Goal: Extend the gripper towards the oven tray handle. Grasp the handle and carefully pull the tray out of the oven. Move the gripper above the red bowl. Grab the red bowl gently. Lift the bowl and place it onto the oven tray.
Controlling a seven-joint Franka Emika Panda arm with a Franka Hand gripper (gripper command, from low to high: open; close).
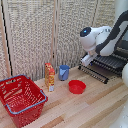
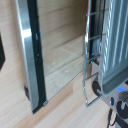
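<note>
Bulky white arm (image 1: 102, 37), black joints

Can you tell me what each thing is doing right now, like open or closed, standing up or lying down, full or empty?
oven: open, mostly hidden by the arm.
tray: pulled out over the table.
gripper: at the tray's front edge; open or shut, cannot tell.
red bowl: upright on the table, empty.
blue cup: standing upright.
red mesh basket: upright, empty.
yellow box: standing upright.
</note>
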